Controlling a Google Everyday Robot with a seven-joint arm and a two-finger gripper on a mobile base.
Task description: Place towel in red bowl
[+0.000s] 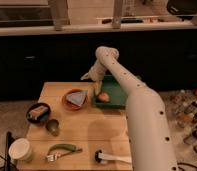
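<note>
Towel in the bowl, claw beside it.
Toward the tabletop's far edge the towel lies in the red bowl. The gripper hangs just right; wide or narrow, I cannot tell. Best rise straight, snagging nothing.

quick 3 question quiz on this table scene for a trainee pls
1. True or false: the towel lies in the red bowl.
2. The tool is between the red bowl and which thing? A) green tray B) white cup C) black bowl
3. What lies in the green tray?

Key: 1 true; 2 A; 3 an orange fruit.
</note>
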